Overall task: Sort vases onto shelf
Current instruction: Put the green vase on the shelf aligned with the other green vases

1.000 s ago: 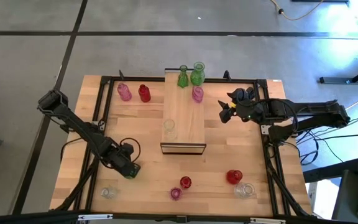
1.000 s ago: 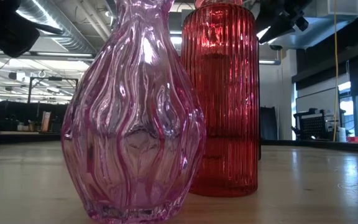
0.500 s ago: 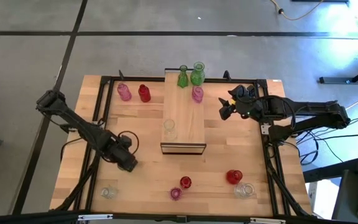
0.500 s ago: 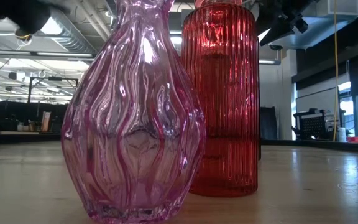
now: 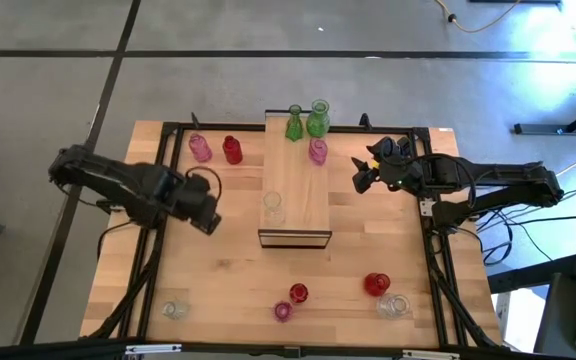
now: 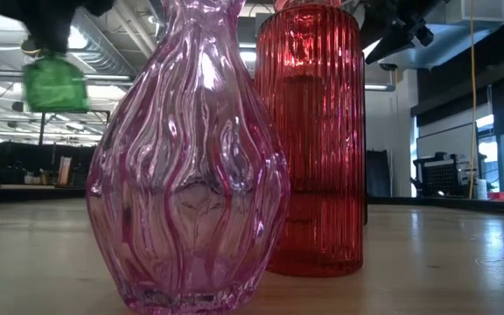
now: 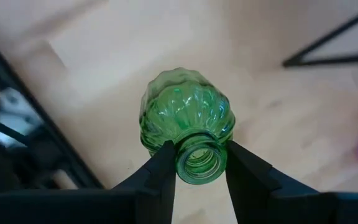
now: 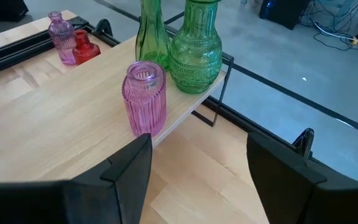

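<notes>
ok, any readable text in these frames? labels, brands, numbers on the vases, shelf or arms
None readable in any view.
Vases: the green vase clamped at its neck by the left tool, the pink ribbed vase and the red ribbed vase carry moulded patterns only, no lettering.
Shelf: bare wood, no markings.
Arms: no legible print.
Room behind the table in the low view: too small to tell.

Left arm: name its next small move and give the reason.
Probably carry the green vase toward the shelf. The left gripper has its jaws shut on the vase's neck and holds it clear of the table, left of the shelf, where two green vases already stand.
</notes>
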